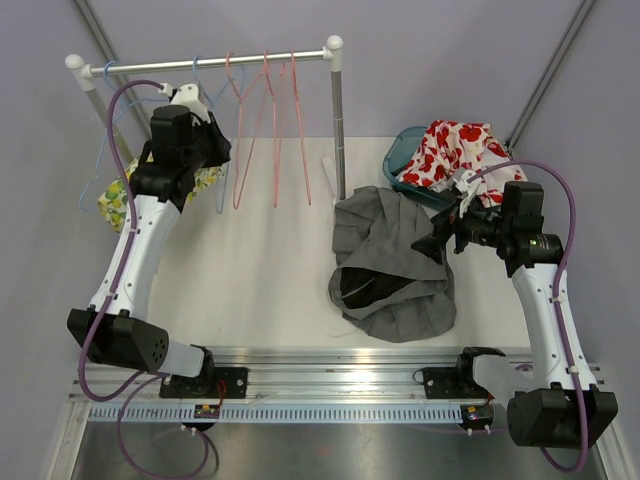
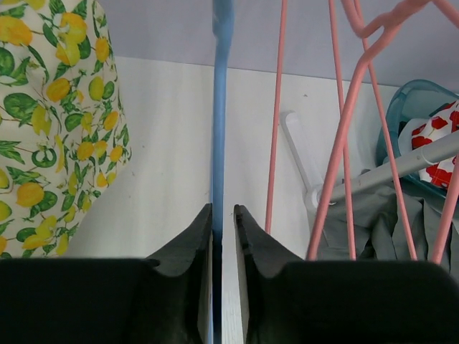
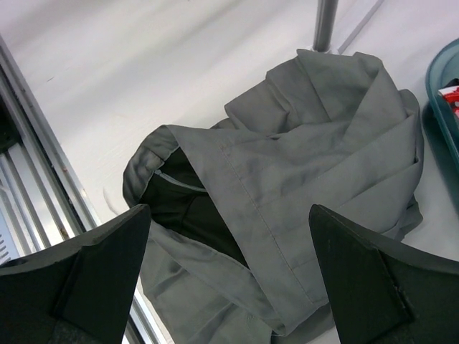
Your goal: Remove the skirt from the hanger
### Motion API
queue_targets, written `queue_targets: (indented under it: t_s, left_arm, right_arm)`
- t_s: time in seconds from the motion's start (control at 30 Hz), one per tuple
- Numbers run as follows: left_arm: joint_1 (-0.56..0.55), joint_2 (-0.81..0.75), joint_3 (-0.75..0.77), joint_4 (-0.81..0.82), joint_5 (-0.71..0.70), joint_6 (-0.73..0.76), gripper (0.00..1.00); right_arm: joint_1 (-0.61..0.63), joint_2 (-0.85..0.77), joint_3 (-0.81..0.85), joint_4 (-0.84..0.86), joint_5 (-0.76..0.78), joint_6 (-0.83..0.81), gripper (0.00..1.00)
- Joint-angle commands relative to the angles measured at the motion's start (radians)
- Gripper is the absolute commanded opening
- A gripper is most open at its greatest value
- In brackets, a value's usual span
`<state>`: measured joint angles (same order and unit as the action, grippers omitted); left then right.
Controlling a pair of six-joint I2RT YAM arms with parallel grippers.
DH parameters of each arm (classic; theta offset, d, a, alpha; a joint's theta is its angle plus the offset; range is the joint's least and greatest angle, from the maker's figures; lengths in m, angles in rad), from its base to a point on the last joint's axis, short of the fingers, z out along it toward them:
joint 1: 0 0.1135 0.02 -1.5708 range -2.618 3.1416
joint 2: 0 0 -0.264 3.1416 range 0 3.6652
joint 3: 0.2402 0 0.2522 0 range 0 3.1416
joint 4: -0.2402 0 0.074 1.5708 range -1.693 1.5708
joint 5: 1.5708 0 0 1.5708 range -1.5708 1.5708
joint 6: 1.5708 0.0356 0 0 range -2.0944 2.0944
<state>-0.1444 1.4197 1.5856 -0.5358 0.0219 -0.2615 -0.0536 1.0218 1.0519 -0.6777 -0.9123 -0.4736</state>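
Observation:
A grey skirt point(image 1: 390, 260) lies crumpled on the table beside the rack post, its waistband and dark lining showing point(image 3: 301, 143). My right gripper point(image 1: 440, 240) hovers over it, open wide point(image 3: 229, 208), with nothing between its fingers. My left gripper point(image 2: 223, 209) is up at the rack point(image 1: 200, 105), jaws a narrow gap apart around the bar of a blue hanger point(image 2: 222, 107). The bar rests against the left finger and stands clear of the right one. A lemon-print garment point(image 2: 50, 115) hangs just left of that hanger point(image 1: 118, 195).
Several empty pink hangers point(image 1: 270, 120) hang from the rail point(image 1: 200, 65), close to the right of my left gripper point(image 2: 276, 107). The rack's grey post point(image 1: 338, 120) stands mid-table. A teal basket point(image 1: 405, 160) with red-flowered cloth point(image 1: 455, 150) sits at the back right.

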Motion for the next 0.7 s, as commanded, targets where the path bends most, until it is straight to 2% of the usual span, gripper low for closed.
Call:
queue_targets:
  t_s: [0.0, 0.03, 0.1, 0.13, 0.17, 0.23, 0.27, 0.33, 0.4, 0.43, 0.5, 0.53, 0.57, 0.67]
  left_arm:
    - [0.005, -0.060, -0.015, 0.056, 0.045, -0.004, 0.23]
    - [0.005, -0.091, -0.027, 0.056, 0.049, -0.004, 0.35]
    - [0.006, -0.126, -0.048, 0.053, 0.055, -0.005, 0.51]
    - [0.005, -0.174, -0.062, 0.057, 0.056, -0.005, 0.61]
    - [0.005, -0.197, -0.099, 0.060, 0.058, -0.005, 0.66]
    - [0.006, -0.278, -0.137, 0.068, 0.059, -0.007, 0.75]
    - [0.006, -0.312, -0.180, 0.068, 0.061, -0.005, 0.82]
    - [0.006, -0.372, -0.231, 0.071, 0.059, -0.010, 0.87]
    - [0.006, -0.479, -0.319, 0.085, 0.059, -0.019, 0.97]
    - [0.006, -0.519, -0.346, 0.085, 0.056, -0.021, 0.99]
    - [0.006, -0.622, -0.424, 0.074, 0.049, -0.024, 0.99]
    - [0.006, -0.657, -0.452, 0.074, 0.047, -0.028, 0.99]
    - [0.005, -0.689, -0.484, 0.076, 0.049, -0.028, 0.99]
    - [0.006, -0.813, -0.582, 0.059, 0.058, -0.036, 0.99]
  right_arm:
    - [-0.006, -0.012, -0.006, -0.081, -0.089, -0.156, 0.99]
    - [-0.006, -0.012, -0.016, -0.103, -0.130, -0.259, 1.00]
    - [-0.005, 0.000, -0.026, -0.195, -0.178, -0.382, 1.00]
    - [-0.003, 0.007, -0.023, -0.236, -0.222, -0.531, 0.99]
    - [-0.003, 0.014, -0.017, -0.341, -0.240, -0.618, 0.99]
    - [-0.003, 0.044, 0.000, -0.432, -0.250, -0.841, 1.00]
    - [-0.002, 0.056, 0.005, -0.478, -0.234, -0.890, 0.99]
    - [0.041, 0.110, 0.016, -0.476, -0.151, -0.922, 0.99]
    - [0.168, 0.159, 0.007, -0.426, -0.058, -0.883, 1.00]
    - [0.225, 0.170, -0.024, -0.343, 0.063, -0.848, 1.00]
    - [0.363, 0.196, -0.070, -0.262, 0.182, -0.791, 1.00]
    - [0.395, 0.204, -0.117, -0.219, 0.291, -0.774, 0.99]
    - [0.420, 0.218, -0.134, -0.138, 0.343, -0.757, 0.99]
    - [0.475, 0.297, -0.147, -0.067, 0.469, -0.721, 1.00]
